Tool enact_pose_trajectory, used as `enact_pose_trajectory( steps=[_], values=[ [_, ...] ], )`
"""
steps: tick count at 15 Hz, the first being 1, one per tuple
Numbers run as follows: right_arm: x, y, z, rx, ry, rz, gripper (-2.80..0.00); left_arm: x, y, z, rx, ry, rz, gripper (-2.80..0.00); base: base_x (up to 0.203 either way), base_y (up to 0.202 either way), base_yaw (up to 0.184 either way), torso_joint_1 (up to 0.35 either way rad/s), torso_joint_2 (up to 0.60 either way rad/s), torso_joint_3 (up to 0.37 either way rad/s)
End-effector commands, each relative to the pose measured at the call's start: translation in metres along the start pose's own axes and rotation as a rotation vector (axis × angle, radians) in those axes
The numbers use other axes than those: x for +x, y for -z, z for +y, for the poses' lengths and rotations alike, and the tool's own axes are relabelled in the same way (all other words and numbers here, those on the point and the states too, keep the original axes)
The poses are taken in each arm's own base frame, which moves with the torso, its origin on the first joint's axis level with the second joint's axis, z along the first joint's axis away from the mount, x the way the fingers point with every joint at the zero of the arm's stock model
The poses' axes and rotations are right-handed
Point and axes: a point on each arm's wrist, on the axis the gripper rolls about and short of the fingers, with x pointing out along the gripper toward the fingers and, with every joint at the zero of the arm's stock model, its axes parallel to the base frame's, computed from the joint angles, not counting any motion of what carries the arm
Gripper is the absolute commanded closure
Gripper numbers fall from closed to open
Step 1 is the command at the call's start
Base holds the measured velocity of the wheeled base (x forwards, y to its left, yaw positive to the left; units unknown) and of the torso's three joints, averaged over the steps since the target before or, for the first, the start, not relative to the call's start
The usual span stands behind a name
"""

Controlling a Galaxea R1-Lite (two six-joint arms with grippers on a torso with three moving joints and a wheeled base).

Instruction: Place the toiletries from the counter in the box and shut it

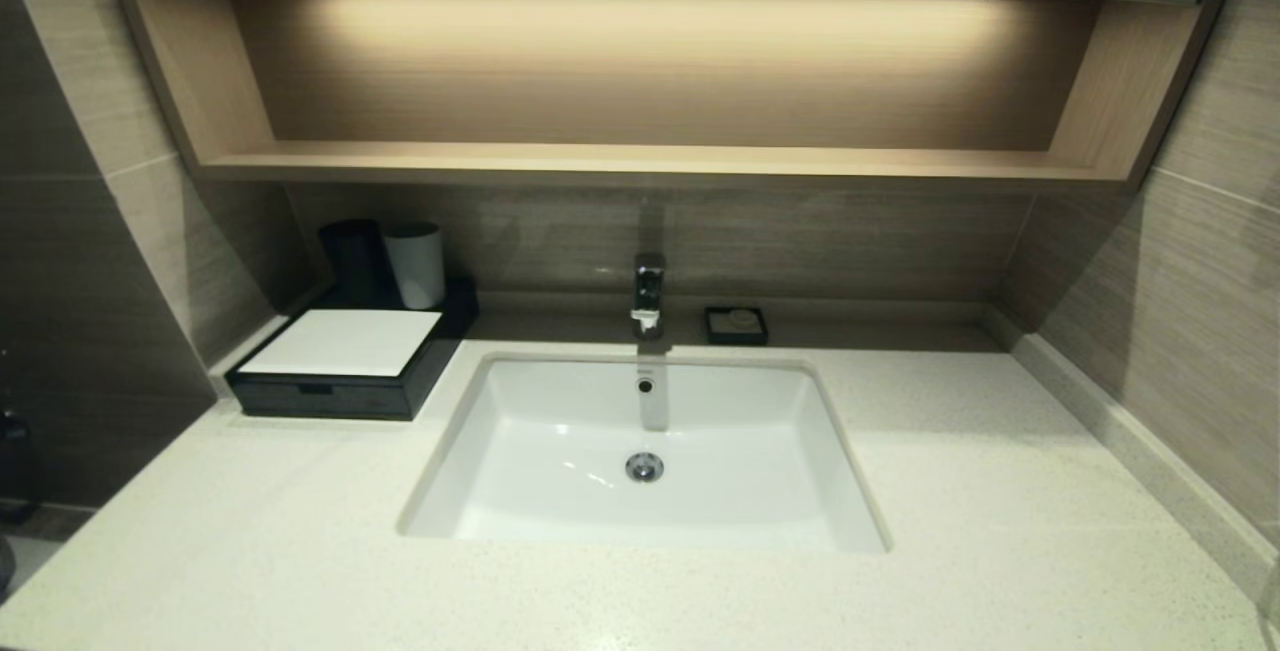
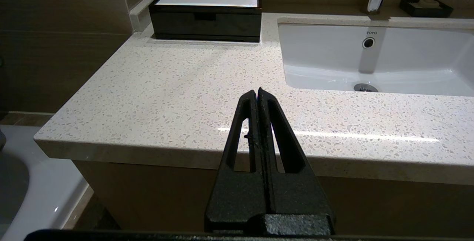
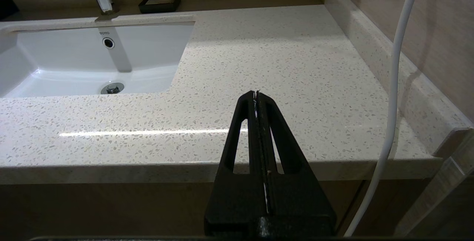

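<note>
The box (image 1: pixel 340 361) sits at the counter's (image 1: pixel 950 491) far left corner, its drawer pushed in. Left gripper (image 2: pixel 257 93) and right gripper (image 3: pixel 255 94) hang before the counter's front edge, both closed and empty.

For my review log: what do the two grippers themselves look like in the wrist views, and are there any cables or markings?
Both the left gripper and the right gripper are matte black with a rough, grainy finish. Each has two long fingers tapering to a point, with a slot-shaped cutout in each finger. A white cable hangs beside the right gripper. No markings are visible.
</note>
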Motion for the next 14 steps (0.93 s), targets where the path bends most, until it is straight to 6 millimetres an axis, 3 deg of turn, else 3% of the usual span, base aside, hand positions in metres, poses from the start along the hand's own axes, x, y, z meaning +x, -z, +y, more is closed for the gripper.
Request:
enact_pose_trajectory(
  steps=[1,14],
  values=[
    [0.0001,-0.0001,0.0000,0.000,-0.001,0.001,0.00,0.0001,0.0001,0.0000,0.000,0.000,0.000,0.00,0.000,0.000,0.000,0.000,0.00,0.000],
    [0.0001,-0.0002,0.0000,0.002,-0.001,0.000,0.00,0.0001,0.0001,0.0000,0.000,0.000,0.000,0.00,0.000,0.000,0.000,0.000,0.00,0.000]
  ],
)
